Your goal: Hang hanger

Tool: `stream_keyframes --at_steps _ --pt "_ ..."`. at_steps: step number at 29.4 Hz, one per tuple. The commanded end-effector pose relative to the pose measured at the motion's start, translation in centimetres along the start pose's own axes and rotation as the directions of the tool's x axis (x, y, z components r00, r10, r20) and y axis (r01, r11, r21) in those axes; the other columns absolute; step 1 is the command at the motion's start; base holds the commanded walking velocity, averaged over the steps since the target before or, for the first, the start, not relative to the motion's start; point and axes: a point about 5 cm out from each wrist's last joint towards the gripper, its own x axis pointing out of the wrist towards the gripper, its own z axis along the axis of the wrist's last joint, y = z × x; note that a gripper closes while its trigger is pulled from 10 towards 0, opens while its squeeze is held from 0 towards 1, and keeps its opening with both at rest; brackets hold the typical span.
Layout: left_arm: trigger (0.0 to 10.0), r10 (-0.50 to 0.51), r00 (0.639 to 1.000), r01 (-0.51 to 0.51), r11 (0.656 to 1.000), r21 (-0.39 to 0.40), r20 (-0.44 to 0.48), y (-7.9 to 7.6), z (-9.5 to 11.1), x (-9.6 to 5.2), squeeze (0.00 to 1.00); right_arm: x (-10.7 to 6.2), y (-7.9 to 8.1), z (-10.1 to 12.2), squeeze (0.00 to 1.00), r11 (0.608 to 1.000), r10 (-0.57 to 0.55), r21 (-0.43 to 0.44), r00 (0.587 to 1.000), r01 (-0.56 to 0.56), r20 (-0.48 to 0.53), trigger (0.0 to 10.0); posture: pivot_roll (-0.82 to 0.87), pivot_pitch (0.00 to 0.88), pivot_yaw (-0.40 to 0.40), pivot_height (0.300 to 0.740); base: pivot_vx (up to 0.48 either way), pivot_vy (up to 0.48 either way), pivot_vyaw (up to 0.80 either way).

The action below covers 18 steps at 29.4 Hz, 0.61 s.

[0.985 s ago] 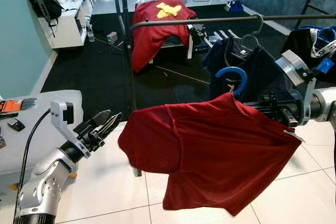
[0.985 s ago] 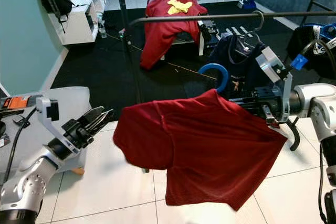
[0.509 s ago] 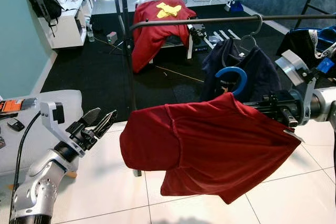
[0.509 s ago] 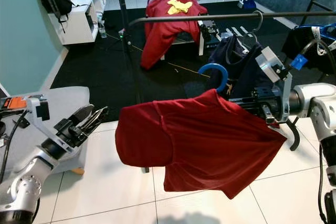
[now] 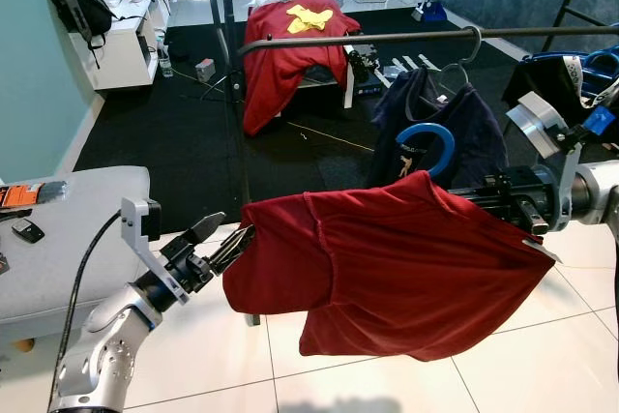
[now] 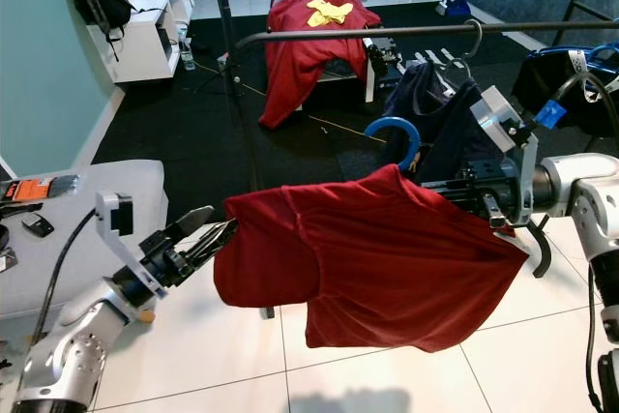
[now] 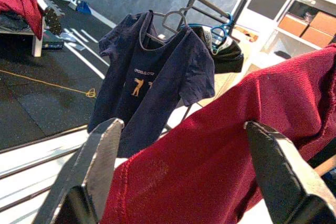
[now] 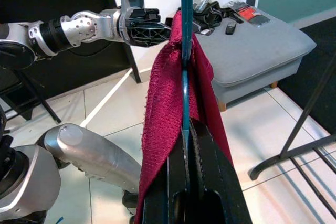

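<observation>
A red T-shirt (image 5: 387, 258) hangs on a blue hanger whose hook (image 5: 427, 136) sticks up at the collar. My right gripper (image 5: 503, 202) is shut on the blue hanger (image 8: 186, 24) at the shirt's right shoulder, holding it level below the black rail (image 5: 387, 38). The left gripper (image 5: 230, 231) is open at the shirt's left sleeve. In the left wrist view the sleeve's red cloth (image 7: 210, 156) lies between the two spread fingers (image 7: 100, 156), and I cannot tell if they touch it. A navy T-shirt (image 5: 474, 113) on a grey hanger hangs from the rail behind.
The rack's upright post (image 5: 232, 123) stands just behind the red sleeve. A grey ottoman (image 5: 68, 229) sits at my left with small items on it. Dark garments (image 5: 561, 74) hang at the rail's right end. Farther back are a red cloth over a stand (image 5: 285, 45) and a white shelf (image 5: 121, 36).
My left arm has swung right, from beside the ottoman to the red sleeve, and its fingers have stayed open, now at the sleeve edge. The shirt's hem swayed slightly. The right gripper has held still.
</observation>
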Motion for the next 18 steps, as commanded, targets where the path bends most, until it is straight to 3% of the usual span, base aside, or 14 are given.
stream_keyframes --at_steps 1,2,3,4,18 --pt "10.0 -0.022 1.000 0.021 1.000 0.008 0.008 -0.33 0.06 0.32 0.91 0.52 0.07 0.54 0.00 0.999 0.031 -0.020 1.000 -0.031 0.003 10.0 0.02 0.051 0.001 0.740 0.000 0.000 0.00" --pt "0.0 -0.030 0.999 0.030 1.000 0.003 0.013 -0.47 0.05 0.49 0.29 0.56 0.10 0.50 0.00 0.999 0.033 -0.019 0.999 -0.033 0.001 10.0 0.02 0.051 0.003 0.740 0.000 0.000 0.00" --pt "0.0 -0.030 0.999 0.030 1.000 0.003 0.013 -0.47 0.05 0.49 0.29 0.56 0.10 0.50 0.00 0.999 0.033 -0.019 0.999 -0.033 0.001 10.0 0.02 0.051 0.003 0.740 0.000 0.000 0.00" --pt "0.0 -0.036 0.999 0.036 0.999 -0.013 0.022 -0.52 0.12 0.50 0.00 0.60 0.13 0.44 0.00 0.999 0.035 -0.017 0.999 -0.035 0.000 10.0 0.02 0.052 0.003 0.740 0.000 0.000 0.00" --pt "0.0 -0.017 0.998 0.021 0.998 -0.055 0.067 0.15 1.01 -0.19 0.00 0.80 0.15 0.19 0.00 0.999 0.040 -0.010 0.999 -0.041 -0.004 10.0 0.03 0.052 0.000 0.740 0.000 0.000 0.00"
